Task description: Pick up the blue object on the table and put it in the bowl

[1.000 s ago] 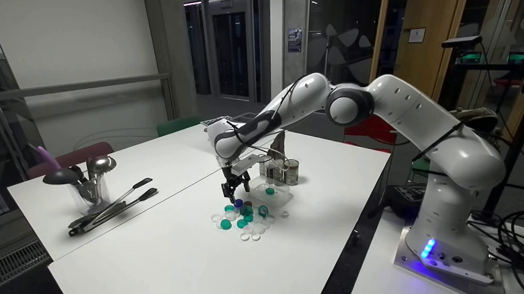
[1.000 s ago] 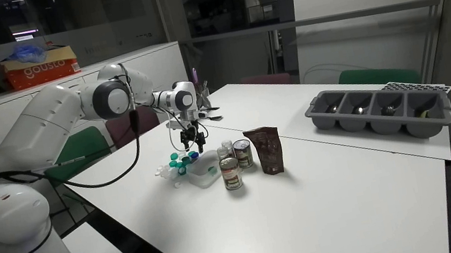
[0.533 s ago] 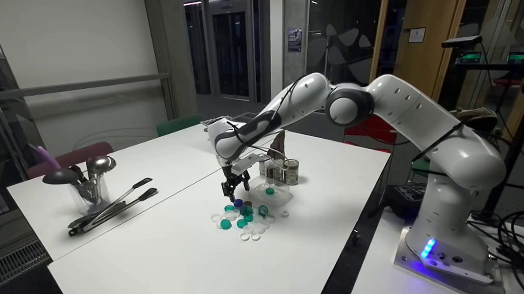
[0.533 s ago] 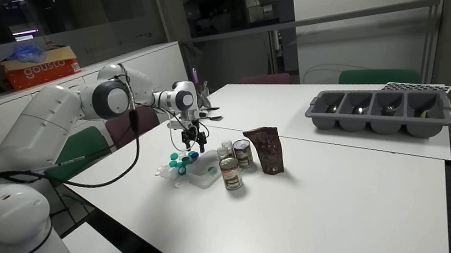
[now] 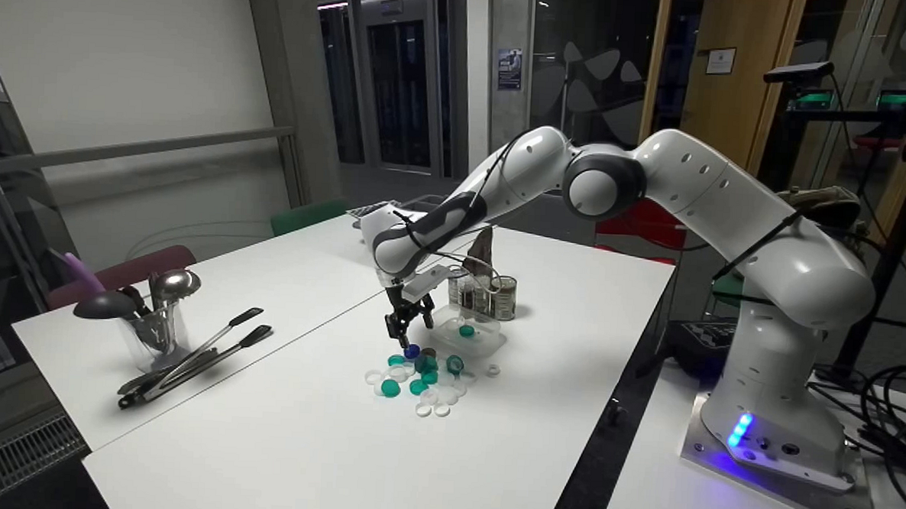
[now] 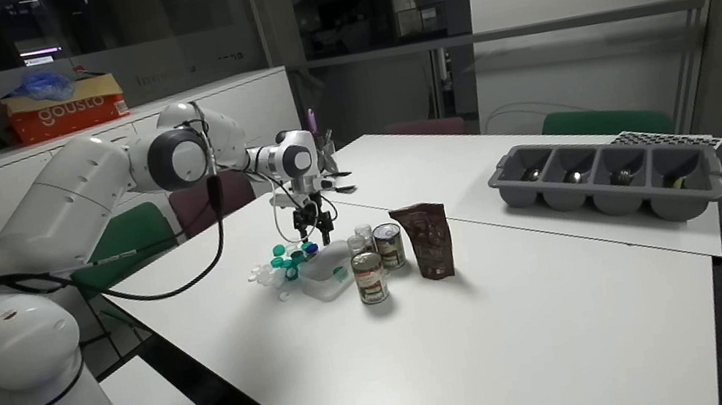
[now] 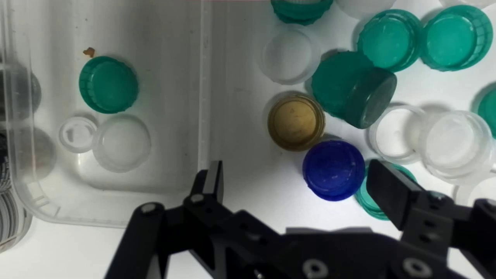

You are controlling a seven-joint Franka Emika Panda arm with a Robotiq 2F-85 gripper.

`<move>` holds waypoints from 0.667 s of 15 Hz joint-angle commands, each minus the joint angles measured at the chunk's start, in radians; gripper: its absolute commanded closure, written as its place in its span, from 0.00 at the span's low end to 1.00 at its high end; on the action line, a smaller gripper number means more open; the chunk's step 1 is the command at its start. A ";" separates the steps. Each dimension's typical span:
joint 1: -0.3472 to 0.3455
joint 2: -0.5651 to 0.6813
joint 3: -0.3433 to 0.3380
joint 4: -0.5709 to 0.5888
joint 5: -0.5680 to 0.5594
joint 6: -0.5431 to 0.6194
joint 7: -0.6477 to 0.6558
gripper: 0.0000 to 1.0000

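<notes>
The blue object is a dark-blue bottle cap (image 7: 333, 170), lying among other caps; it shows in both exterior views (image 5: 411, 352) (image 6: 311, 249). The bowl is a shallow clear-whitish plastic tub with rounded corners (image 7: 205, 77), also in both exterior views (image 5: 489, 345) (image 6: 324, 290). It holds a teal cap (image 7: 109, 84) and two clear caps. My gripper (image 7: 294, 168) is open and empty, just above the table (image 5: 417, 335) (image 6: 315, 239). In the wrist view the blue cap lies between the fingers, closer to the right finger (image 7: 393, 192). The left finger stands near the tub's edge.
A gold-brown cap (image 7: 296, 122) touches or nearly touches the blue cap. A teal cap (image 7: 372, 207) lies partly under the right finger. Several teal and clear caps lie around. Tins (image 6: 370, 277) and a brown pouch (image 6: 429, 241) stand beyond the tub.
The gripper has moved slightly to the right in both exterior views. It stays open. The blue cap and the tub have not moved.
</notes>
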 commanded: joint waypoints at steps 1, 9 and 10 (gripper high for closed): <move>-0.003 0.023 -0.004 0.037 -0.006 0.000 -0.006 0.00; -0.004 0.051 -0.003 0.068 -0.003 -0.002 -0.009 0.34; -0.004 0.052 -0.003 0.069 -0.003 0.000 -0.009 0.36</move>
